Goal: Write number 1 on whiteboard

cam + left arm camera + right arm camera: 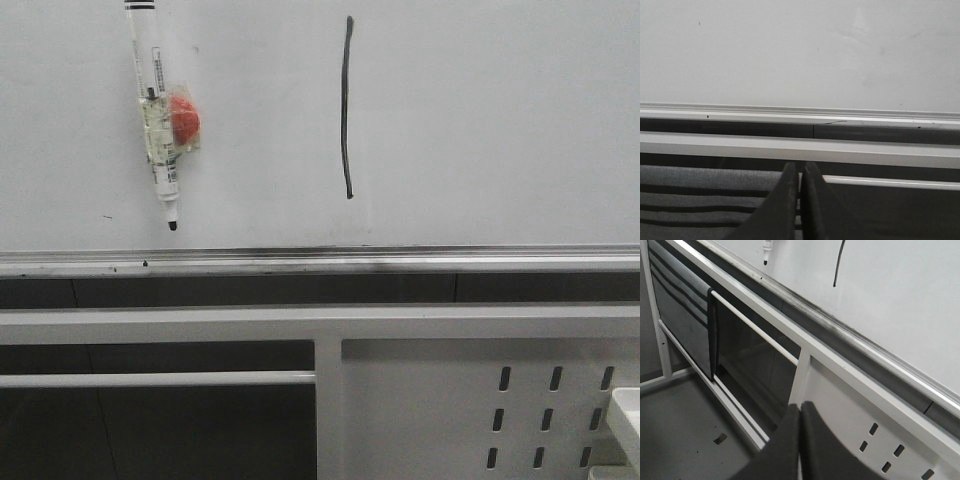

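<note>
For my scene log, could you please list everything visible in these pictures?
whiteboard: one, glossy white, fills the upper front view.
number 1: one black vertical stroke, mid-board.
marker pen: one, white with black tip down, stuck on the board left of the stroke.
red piece: one, taped to the pen.
metal ledge: one, silver, under the board.
perforated panel: one, white, lower right.
left end effector: black, shut.
right end effector: black, shut.
</note>
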